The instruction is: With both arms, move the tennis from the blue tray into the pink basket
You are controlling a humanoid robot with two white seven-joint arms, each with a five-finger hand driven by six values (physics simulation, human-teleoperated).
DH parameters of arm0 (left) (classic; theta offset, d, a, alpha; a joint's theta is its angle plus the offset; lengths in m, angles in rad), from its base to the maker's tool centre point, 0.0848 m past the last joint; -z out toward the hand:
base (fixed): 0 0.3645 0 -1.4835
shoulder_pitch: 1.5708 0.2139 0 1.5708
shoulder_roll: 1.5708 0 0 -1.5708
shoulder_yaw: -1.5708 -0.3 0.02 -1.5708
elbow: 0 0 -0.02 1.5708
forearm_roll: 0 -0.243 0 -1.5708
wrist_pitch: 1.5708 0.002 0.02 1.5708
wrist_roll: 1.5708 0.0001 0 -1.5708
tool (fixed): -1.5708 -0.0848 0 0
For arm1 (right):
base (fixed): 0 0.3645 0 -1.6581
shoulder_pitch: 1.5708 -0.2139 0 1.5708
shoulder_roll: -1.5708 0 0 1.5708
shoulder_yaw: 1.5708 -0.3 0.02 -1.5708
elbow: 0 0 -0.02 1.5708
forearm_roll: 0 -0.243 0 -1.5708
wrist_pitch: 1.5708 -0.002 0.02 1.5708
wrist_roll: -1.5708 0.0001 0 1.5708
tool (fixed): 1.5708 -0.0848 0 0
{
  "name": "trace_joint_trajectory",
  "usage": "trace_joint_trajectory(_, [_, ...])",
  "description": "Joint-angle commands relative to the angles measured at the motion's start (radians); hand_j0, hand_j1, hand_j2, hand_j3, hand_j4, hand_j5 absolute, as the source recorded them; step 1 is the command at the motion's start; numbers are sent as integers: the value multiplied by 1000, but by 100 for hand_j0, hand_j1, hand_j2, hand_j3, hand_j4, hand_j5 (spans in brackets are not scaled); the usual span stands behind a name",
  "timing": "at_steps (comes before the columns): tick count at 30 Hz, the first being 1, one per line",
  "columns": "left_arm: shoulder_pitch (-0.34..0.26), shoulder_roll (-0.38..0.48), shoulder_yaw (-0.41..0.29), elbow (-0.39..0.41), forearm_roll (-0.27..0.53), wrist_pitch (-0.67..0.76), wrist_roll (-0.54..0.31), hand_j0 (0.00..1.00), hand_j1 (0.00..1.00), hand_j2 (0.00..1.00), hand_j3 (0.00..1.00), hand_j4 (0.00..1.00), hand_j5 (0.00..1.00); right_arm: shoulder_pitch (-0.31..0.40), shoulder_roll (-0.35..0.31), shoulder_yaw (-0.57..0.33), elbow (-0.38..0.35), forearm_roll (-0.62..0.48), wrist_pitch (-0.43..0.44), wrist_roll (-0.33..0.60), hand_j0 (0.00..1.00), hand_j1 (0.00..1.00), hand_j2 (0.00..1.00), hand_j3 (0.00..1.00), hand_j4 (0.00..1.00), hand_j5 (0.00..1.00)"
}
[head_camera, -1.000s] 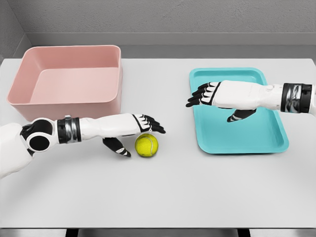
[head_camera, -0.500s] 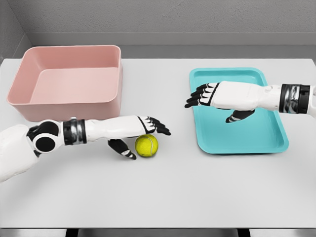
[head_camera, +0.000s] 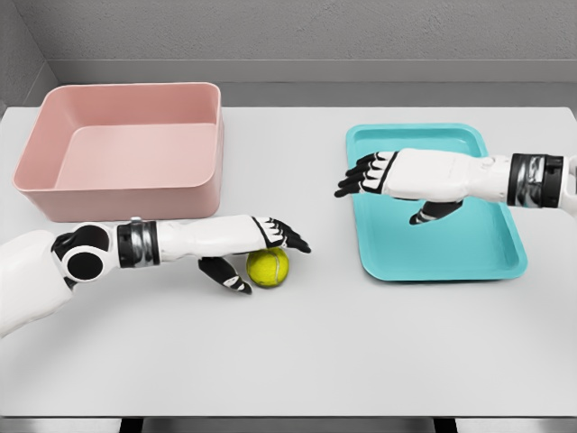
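Round fuzzy tennis ball: yellow-green. Deep plastic basket: plain pale pink. Flat plastic tray: teal-blue, no pattern. Tabletop: light grey. Left hand & right hand: white shells w/ black fingers; dark wrist bands.

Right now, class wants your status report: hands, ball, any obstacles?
Left hand open over tennis ball, no grasp. Right hand open above blue tray. Ball on table, outside pink basket. Path unobstructed.

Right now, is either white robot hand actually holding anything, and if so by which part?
Nothing is held. The open left hand brackets the yellow-green tennis ball on the table without closing; the right hand hovers empty.
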Motion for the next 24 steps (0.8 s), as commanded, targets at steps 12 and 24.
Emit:
trace_joint_trajectory(12, [0,1,-1,11,5,1,-1,83,83,83,83,83,83,5,2,-1,0,-6,2,0,100,100,100,100,100,100])
trace_joint_trajectory(24, [0,-2,-16,12,3,1,-3,73,73,73,73,73,73,6,2,-1,0,-6,2,0,100,100,100,100,100,100])
